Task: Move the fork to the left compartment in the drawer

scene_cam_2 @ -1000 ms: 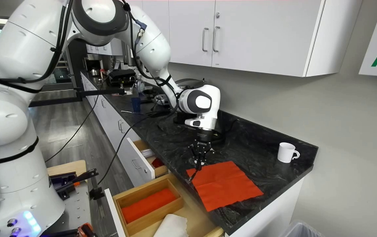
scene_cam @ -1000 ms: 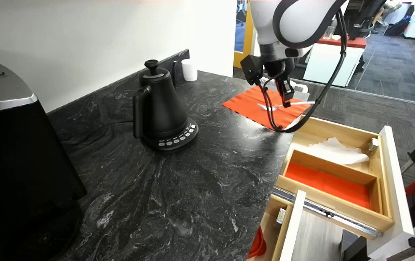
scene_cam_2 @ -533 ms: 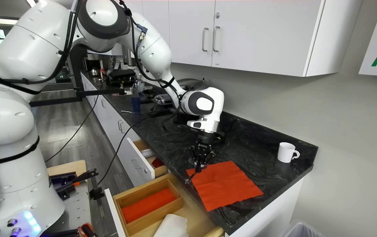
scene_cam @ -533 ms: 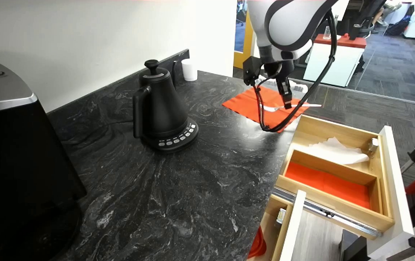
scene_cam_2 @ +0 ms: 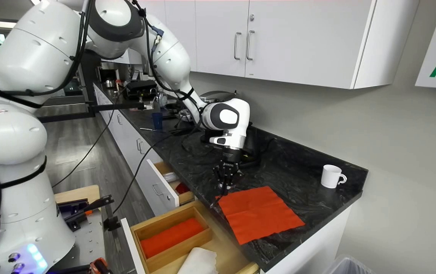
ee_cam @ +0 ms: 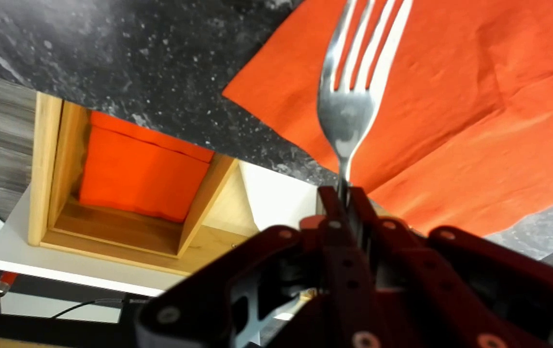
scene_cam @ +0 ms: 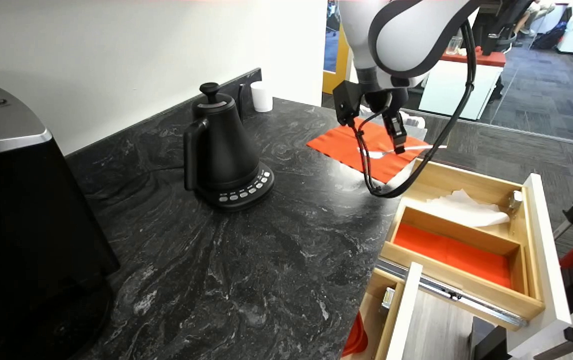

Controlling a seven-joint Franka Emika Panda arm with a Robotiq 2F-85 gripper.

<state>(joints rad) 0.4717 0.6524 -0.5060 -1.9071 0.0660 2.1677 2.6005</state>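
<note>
My gripper (ee_cam: 343, 192) is shut on the handle of the metal fork (ee_cam: 347, 113), whose tines point away from the jaws. In both exterior views the gripper (scene_cam: 399, 149) (scene_cam_2: 224, 185) holds the fork (scene_cam: 377, 154) (scene_cam_2: 215, 201) by the near corner of the orange-red mat. The fork seems raised a little above the counter. The open wooden drawer (scene_cam: 456, 280) (scene_cam_2: 182, 245) lies below the counter edge. Its orange-red lined section (scene_cam_2: 172, 236) (ee_cam: 146, 164) is bare; the section beside it holds white paper (scene_cam_2: 198, 262) (ee_cam: 276, 193).
The flat orange-red mat (scene_cam: 341, 142) (scene_cam_2: 259, 213) lies on the black counter (scene_cam: 291, 260). A black kettle (scene_cam: 226, 140) stands by the wall, a white mug (scene_cam_2: 331, 176) farther along. A second drawer (scene_cam_2: 160, 188) beside the wooden one is partly open.
The gripper has moved slightly with the fork held in it, down in one exterior view and leftward in the other, where it shifts away from the mat. The drawer and mat have not moved.
</note>
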